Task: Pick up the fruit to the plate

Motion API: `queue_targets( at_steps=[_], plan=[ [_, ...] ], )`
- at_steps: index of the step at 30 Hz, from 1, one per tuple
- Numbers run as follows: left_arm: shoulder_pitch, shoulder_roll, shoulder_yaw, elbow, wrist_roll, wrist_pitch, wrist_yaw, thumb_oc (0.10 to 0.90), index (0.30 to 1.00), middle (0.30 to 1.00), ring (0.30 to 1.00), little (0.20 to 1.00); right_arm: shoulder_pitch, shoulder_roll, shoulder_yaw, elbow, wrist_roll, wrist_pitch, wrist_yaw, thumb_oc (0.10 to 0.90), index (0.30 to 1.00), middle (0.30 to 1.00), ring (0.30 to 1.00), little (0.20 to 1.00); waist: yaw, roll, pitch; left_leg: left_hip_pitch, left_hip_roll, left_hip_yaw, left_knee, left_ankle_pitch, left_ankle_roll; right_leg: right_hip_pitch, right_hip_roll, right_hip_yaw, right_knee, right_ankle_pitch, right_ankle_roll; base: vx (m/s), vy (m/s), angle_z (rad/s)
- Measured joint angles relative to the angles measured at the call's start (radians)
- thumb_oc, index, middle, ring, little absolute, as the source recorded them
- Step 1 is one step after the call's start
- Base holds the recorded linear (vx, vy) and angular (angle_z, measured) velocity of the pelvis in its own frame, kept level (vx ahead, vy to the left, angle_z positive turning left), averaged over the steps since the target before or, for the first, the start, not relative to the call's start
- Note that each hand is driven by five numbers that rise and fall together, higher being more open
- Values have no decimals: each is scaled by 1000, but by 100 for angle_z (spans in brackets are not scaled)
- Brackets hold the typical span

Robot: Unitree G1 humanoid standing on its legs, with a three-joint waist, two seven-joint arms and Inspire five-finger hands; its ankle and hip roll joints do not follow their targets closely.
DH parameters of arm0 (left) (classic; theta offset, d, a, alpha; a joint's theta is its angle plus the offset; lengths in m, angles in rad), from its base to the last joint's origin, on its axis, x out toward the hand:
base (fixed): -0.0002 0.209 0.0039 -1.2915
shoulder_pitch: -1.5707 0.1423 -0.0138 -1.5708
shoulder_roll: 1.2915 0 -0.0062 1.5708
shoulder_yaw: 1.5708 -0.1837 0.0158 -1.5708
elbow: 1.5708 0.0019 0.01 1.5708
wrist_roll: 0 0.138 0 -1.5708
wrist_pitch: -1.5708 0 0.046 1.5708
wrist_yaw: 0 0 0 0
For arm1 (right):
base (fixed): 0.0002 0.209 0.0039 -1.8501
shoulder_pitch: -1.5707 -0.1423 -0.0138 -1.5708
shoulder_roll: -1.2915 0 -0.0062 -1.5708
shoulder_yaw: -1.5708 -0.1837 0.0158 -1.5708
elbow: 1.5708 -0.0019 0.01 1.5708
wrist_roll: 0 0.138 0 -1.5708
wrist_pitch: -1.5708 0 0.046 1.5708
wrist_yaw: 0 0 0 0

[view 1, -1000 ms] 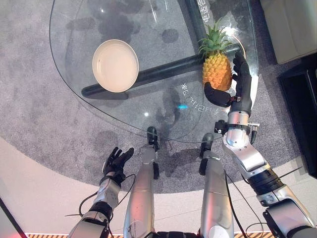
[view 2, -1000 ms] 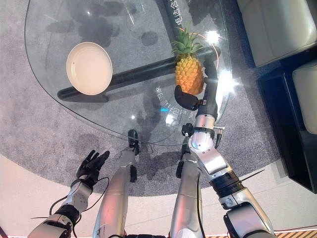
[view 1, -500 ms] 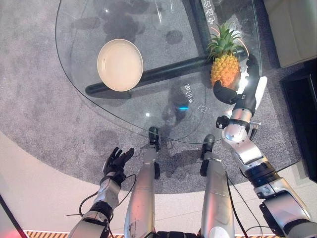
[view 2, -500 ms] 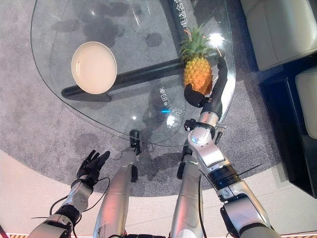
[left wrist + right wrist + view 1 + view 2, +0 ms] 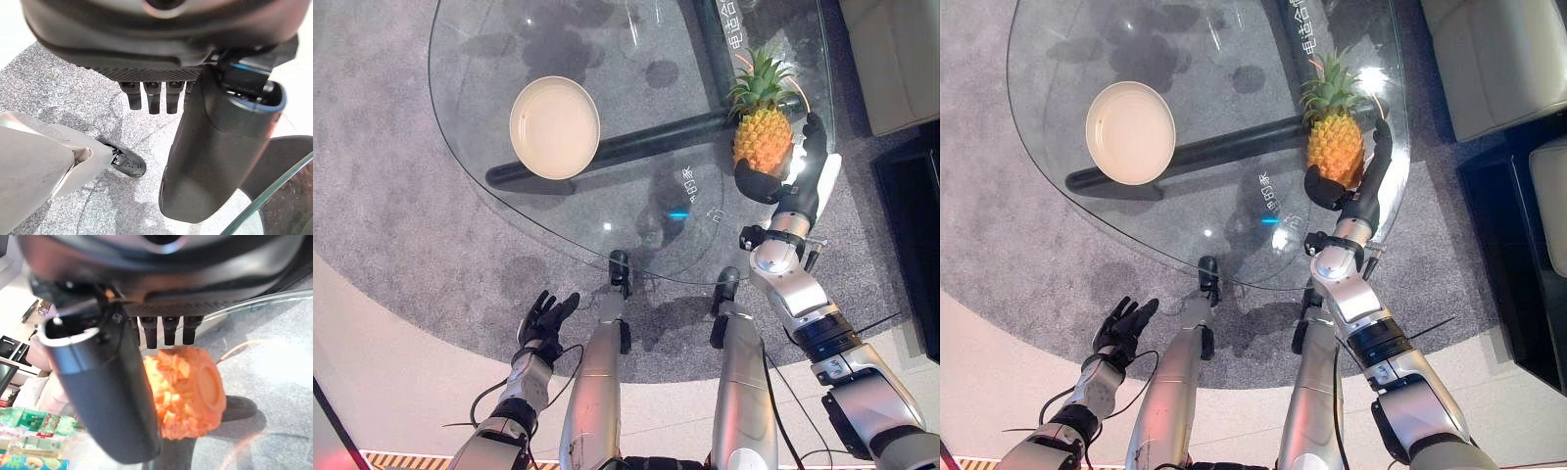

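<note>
A pineapple [image 5: 763, 140] with a green crown lies on its side on the round glass table [image 5: 646, 225], near its right edge. My right hand [image 5: 800, 194] is against it: the thumb lies at the fruit's near base and straight fingers run up its right side. In the right wrist view the pineapple [image 5: 188, 396] sits between thumb and fingers of the right hand [image 5: 107, 391], which is open. The empty cream plate [image 5: 555, 127] rests on the table's left part, far from the fruit. My left hand [image 5: 545, 318] hangs open low over the carpet, below the table edge.
A dark bar [image 5: 646, 137] of the table's base runs under the glass between plate and pineapple. A light sofa [image 5: 891, 49] stands at the upper right, and a dark cabinet [image 5: 913, 206] at the right. Grey carpet surrounds the table.
The whole view has shifted a little. My right hand has settled closer against the pineapple's right side. Pineapple, plate and left hand have stayed in place.
</note>
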Motion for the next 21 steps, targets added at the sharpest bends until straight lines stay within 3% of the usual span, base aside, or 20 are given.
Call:
queue_targets(
  at_steps=[9, 21],
  plan=[
    [0, -1, -24, 5, 0, 2, 0, 800, 900, 900, 900, 900, -30, 2, 11, 59, 56, 32, 66, 800, 900, 900, 900, 900, 11, 2, 0, -2, 0, -8, -2, 2, -2, 1, -1, -8, 3, -5, -1, -2, -2, 1],
    [0, -1, -26, 4, 0, 1, 0, 800, 900, 900, 900, 900, -52, 1, 23, 88, 57, 42, 75, 800, 900, 900, 900, 900, 9, 2, 0, -7, 2, -25, -3, 3, -5, 2, -1, -25, 13, -14, -11, 0, -5, 2]
  ],
)
